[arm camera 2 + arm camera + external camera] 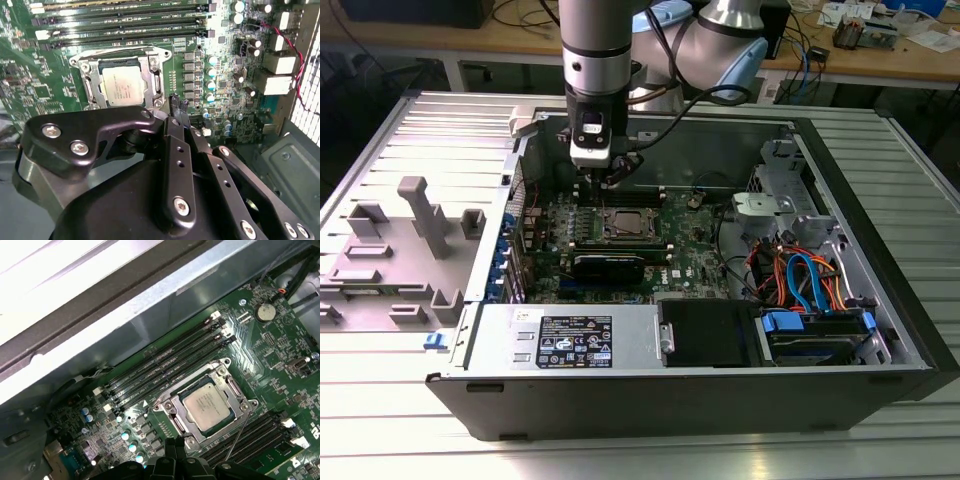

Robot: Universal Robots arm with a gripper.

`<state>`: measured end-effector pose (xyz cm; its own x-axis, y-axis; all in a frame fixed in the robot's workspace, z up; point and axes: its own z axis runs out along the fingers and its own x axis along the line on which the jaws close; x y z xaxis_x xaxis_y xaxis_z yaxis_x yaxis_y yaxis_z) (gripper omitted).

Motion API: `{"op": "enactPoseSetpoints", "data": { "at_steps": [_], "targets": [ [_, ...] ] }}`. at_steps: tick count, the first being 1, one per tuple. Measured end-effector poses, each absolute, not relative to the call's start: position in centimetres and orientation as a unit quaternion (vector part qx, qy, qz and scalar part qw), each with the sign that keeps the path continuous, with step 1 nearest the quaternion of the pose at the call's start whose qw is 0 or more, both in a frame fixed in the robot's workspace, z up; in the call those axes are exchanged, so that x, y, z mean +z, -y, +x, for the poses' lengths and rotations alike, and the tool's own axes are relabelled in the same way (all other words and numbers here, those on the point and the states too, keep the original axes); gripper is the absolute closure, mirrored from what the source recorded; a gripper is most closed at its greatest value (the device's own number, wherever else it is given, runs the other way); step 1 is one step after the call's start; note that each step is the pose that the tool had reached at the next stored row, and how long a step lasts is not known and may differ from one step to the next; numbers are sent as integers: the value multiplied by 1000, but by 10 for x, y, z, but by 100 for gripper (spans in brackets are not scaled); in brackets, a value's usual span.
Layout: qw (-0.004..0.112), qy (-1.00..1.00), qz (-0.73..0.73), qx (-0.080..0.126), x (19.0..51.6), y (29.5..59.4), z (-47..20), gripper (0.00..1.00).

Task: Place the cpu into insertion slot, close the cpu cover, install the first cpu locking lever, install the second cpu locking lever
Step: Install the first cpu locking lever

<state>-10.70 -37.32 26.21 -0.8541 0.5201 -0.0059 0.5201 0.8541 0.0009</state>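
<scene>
cpu (122, 86) — matt silver-grey metal

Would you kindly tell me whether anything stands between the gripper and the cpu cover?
Nothing visible does: in the second wrist view the gripper hangs right beside the cpu cover, which lies over the cpu.

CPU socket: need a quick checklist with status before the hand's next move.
1. cpu seated flat: ok, it lies level inside the frame opening.
2. cpu cover down: ok, it lies flat around the chip in both wrist views.
3. Locking levers latched: cannot tell; a thin lever rod slants over the memory slots.
4. hand placement: ok, its tip is at the cover's corner, off the chip.
5. Hand touching the cover: cannot tell.
</scene>
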Motion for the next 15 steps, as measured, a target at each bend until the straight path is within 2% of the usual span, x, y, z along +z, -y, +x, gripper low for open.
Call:
{"op": "enactPoseSetpoints", "data": {
  "at_steps": [15],
  "targets": [
    [3,-983,184,0,261,373,-108,89]
  ]
}}
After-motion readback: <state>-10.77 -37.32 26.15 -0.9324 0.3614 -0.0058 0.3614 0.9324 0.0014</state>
